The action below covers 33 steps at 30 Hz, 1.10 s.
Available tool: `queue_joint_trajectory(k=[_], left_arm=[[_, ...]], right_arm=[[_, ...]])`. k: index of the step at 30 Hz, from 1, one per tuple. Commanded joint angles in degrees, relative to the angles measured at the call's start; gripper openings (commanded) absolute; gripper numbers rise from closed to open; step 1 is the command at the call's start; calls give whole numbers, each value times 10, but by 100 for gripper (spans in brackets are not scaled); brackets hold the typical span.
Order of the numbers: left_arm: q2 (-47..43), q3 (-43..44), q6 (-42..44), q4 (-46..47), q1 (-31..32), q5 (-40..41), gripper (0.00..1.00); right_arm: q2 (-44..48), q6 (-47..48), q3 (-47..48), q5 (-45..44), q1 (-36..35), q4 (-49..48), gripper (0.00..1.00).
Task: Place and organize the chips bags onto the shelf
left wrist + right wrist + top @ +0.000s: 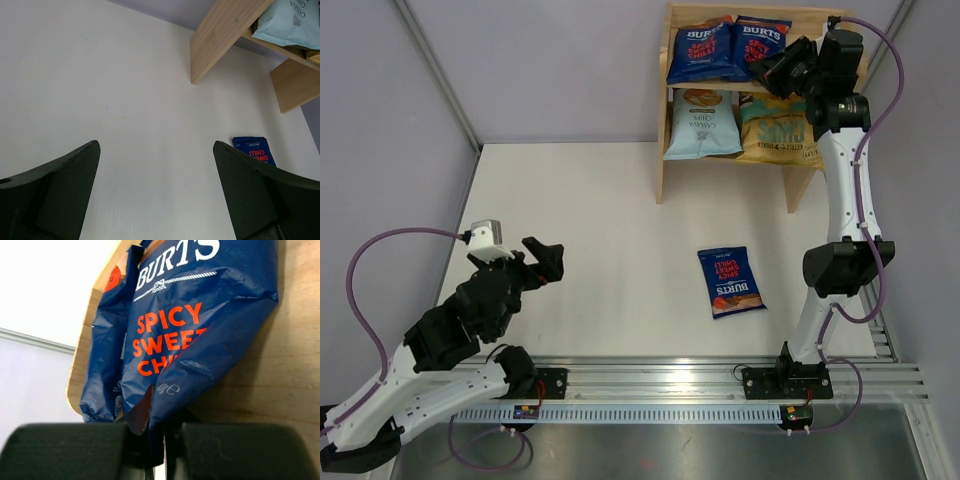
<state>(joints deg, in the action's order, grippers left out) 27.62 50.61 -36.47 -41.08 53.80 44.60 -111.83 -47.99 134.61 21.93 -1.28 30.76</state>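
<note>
At the shelf's top tier: right fingers point(65, 450) are clamped on the bottom edge of the held bag point(200, 330), a dark blue Burts pack leaning on the wooden back of the shelf point(663, 170).
Neighbour: second bag point(698, 52), also Burts, stands just to the left on the same tier; the two look to touch or overlap at their edges.
Lower tier: pale bag point(702, 125) on the left and yellow bag point(775, 130) on the right, side by side and facing out.
Tabletop: loose bag point(730, 282), the last Burts pack, lies flat on the tabletop point(600, 220), well apart from the shelf and nearer the right arm's base.
Left arm: left fingers point(55, 190) are spread wide with nothing between them, hovering over the tabletop's left side.
Step in hand: probably seating the held bag in the middle of the top tier before letting go.
Doing it well: set the bottom edge fully on the board and let the pack lean back first; releasing with the base off the board risks it sliding forward. Back straight out so the fingers do not drag the crinkly foil or nudge the second bag.
Edges: the shelf's right side panel sits close beside the wrist, and the tier's front lip lies under the fingers.
Open room: the lower tier looks filled across, but the top tier still has room for the loose bag to the right of the held bag. Between shelf and arms the tabletop gives a wide path.
</note>
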Motion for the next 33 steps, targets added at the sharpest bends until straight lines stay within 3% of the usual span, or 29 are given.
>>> queue_joint_trajectory(k=[1,5,7,8,11,21,24,25,26,31,33], left_arm=[[10,4,-1,21,-1,-9,99],[16,2,0,23,-1,-13,99],[17,-1,0,25,-1,-16,99],[19,-2,0,28,-1,-18,99],[29,-3,3,36,-1,-27,99],[152,12,3,92,-1,-132,99],[209,13,-14,145,-1,-202,99],[228,13,-32,158,-1,-233,99],[246,14,-39,186,-1,-249,99],[398,32,-98,263,13,-326,99],[450,61,-110,288,24,-341,99]], right_arm=[[13,36,15,-2,4,32,5],[11,40,39,-8,25,57,30],[6,51,49,-8,29,69,36],[2,56,60,-8,30,84,46],[8,72,62,-19,30,100,58],[65,121,51,-79,40,139,67],[107,147,23,-94,52,132,77],[118,152,15,-74,66,127,84],[139,155,0,-56,75,119,99],[189,215,-16,-42,123,162,100],[238,245,-70,-48,129,177,100]])
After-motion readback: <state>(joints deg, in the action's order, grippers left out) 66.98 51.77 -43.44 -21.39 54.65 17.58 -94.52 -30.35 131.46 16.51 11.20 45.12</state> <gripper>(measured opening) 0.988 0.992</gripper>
